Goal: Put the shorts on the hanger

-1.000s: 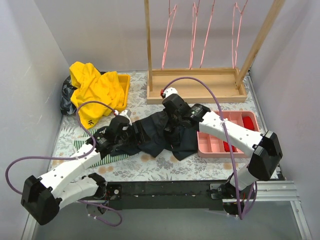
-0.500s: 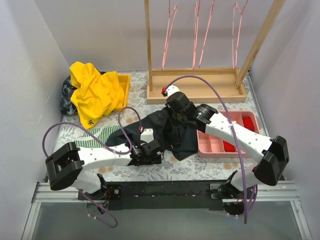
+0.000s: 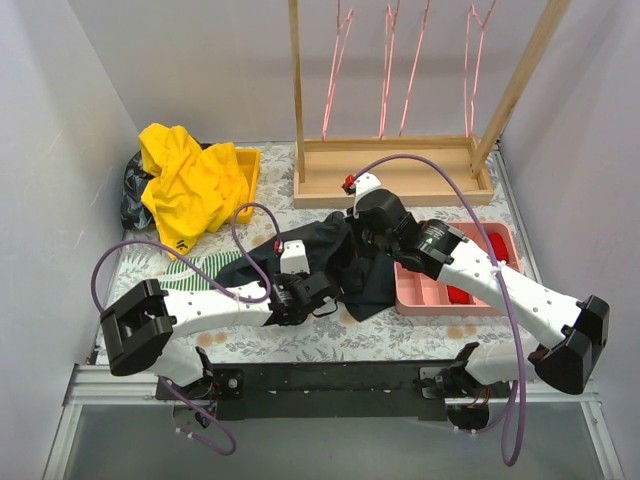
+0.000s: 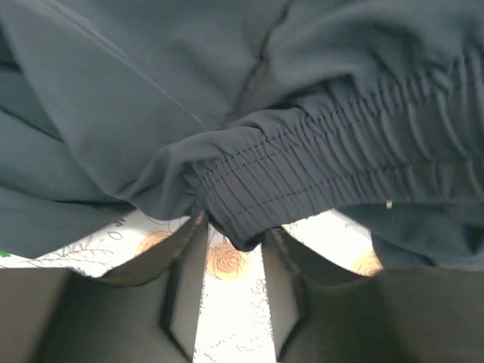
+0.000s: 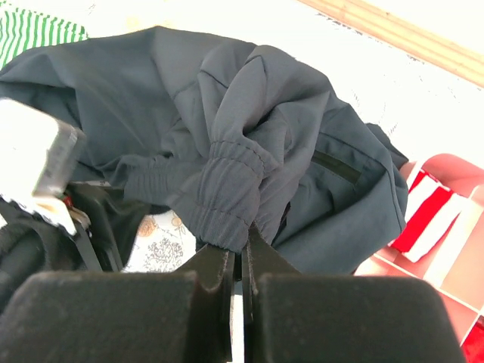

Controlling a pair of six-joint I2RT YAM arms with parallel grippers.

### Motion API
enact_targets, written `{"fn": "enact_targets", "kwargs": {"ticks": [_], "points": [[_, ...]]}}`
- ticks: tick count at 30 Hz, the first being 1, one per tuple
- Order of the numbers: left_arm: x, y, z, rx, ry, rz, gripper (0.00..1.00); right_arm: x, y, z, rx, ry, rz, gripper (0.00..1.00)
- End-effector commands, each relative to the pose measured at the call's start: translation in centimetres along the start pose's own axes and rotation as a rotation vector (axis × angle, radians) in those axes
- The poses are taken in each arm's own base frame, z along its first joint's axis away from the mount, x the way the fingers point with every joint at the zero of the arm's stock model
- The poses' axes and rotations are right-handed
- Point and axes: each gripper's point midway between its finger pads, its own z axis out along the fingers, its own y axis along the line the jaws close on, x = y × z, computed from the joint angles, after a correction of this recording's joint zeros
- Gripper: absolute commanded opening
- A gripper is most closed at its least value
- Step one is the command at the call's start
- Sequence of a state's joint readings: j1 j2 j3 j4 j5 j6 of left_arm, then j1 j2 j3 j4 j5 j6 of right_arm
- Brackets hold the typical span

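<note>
The dark navy shorts (image 3: 345, 262) lie crumpled mid-table, partly lifted. My right gripper (image 3: 360, 238) is shut on a bunched part of their elastic waistband (image 5: 227, 189), with fabric pinched between the fingertips (image 5: 240, 253). My left gripper (image 3: 325, 296) is at the shorts' near edge, low over the tablecloth. Its fingers (image 4: 189, 265) stand a narrow gap apart, and a fold of the gathered waistband (image 4: 249, 189) dips between the tips (image 4: 234, 227). Several pink-red wire hangers (image 3: 388, 70) hang on the wooden rack at the back, none in either gripper.
The wooden rack's base tray (image 3: 395, 172) stands behind the shorts. A yellow garment (image 3: 190, 185) spills over a yellow bin (image 3: 247, 165) at back left. A green-and-white striped cloth (image 3: 195, 270) lies under the left arm. A pink tray (image 3: 440, 285) holding red items sits at right.
The left arm came down at the shorts' near edge, and its jaws narrowed around the waistband. The right arm shifted right, still gripping the shorts.
</note>
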State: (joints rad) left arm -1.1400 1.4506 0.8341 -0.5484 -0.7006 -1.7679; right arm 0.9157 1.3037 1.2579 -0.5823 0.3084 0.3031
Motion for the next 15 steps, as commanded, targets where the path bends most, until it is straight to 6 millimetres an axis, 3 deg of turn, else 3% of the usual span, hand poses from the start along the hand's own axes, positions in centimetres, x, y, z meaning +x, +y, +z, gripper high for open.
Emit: {"fn": "enact_targets", "kwargs": {"ticks": [1, 4, 5, 7, 9, 11, 13, 14, 15], "points": [[-4.0, 1.2, -0.4, -0.033, -0.134, -0.076, 0.27, -0.7, -0.3, -1.3, -0.005, -0.053, 0.037, 0.01], [-5.1, 2.0, -0.1, -0.033, -0.142, -0.087, 0.15, -0.5, -0.5, -1.8, -0.007, -0.059, 0.045, 0.01], [-5.6, 2.0, -0.3, -0.029, -0.151, -0.089, 0.04, -0.4, -0.7, -2.0, 0.001, -0.062, 0.044, 0.01], [-7.7, 1.7, -1.3, -0.017, -0.187, -0.076, 0.0, -0.2, -1.2, -2.2, 0.024, -0.058, 0.038, 0.01], [-10.7, 1.4, -3.5, 0.014, -0.248, -0.092, 0.0, -0.4, -2.3, -2.9, 0.076, -0.062, 0.025, 0.01], [-15.5, 0.5, -7.3, 0.085, -0.322, -0.098, 0.0, -1.6, -3.4, -4.0, 0.126, -0.097, 0.01, 0.01], [-18.7, 0.0, -10.5, 0.141, -0.372, -0.071, 0.0, -2.5, -4.2, -5.2, 0.16, -0.122, -0.01, 0.01], [-22.4, -0.8, -14.0, 0.215, -0.431, -0.132, 0.0, -3.5, -4.7, -6.0, 0.183, -0.153, -0.009, 0.01], [-23.7, -1.3, -15.6, 0.256, -0.441, -0.135, 0.0, -5.1, -4.7, -7.0, 0.183, -0.194, -0.007, 0.01]]}}
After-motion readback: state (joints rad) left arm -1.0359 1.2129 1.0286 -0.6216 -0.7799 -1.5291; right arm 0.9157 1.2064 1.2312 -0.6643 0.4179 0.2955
